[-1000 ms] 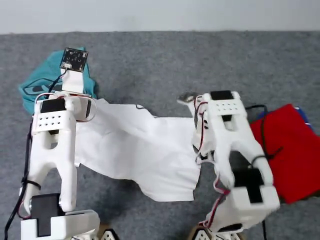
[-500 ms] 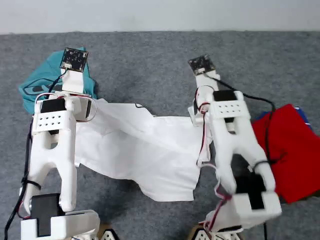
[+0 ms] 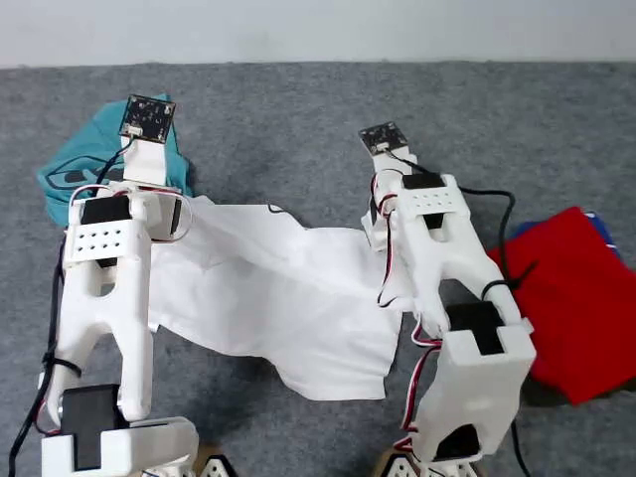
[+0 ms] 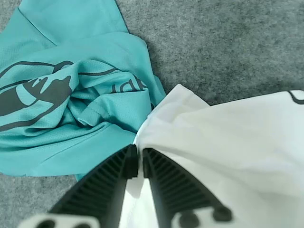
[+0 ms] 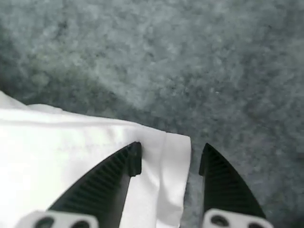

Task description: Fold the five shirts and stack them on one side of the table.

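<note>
White shirt [image 3: 278,298] flat-ish on the tabletop [image 3: 298,129]
Left fingers [image 4: 118,171] pinch its edge; right fingers [image 5: 121,164] hang open around its corner hem.

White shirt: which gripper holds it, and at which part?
The left gripper pinches the white shirt at its edge beside the teal shirt. The right gripper is open astride another corner, gripping nothing.
</note>
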You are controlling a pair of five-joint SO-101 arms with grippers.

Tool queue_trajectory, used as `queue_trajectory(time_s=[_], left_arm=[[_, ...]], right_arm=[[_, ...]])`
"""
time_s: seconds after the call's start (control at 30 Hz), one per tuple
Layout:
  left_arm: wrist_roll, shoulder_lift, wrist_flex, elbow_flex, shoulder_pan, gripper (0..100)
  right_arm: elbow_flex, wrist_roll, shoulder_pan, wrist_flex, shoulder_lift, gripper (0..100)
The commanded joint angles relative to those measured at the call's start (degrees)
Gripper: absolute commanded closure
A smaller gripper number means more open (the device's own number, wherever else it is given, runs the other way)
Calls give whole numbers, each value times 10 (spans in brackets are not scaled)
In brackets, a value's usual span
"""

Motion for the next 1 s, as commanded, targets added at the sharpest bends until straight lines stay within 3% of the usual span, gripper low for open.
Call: queue_trajectory(time_s=[0.0,0.13,0.43,0.57,0.73,0.97], left_arm=[[6,-4,-2,-2,-2,987],[6,-4,-2,-2,-2,987],[6,-4,-2,-2,-2,987],[6,-4,-2,-2,-2,987],[6,-4,-2,-2,-2,987],[6,-4,-2,-2,-2,987]], right_arm=[[-21,0,-9,-12,-2,866],[-23,31,-8,-15,9,926],[-55,36,-8,-28,30,931],[-97,36,-7,15,32,918],[-142,27,-11,62,35,813],[-145,19,-24,51,37,835]])
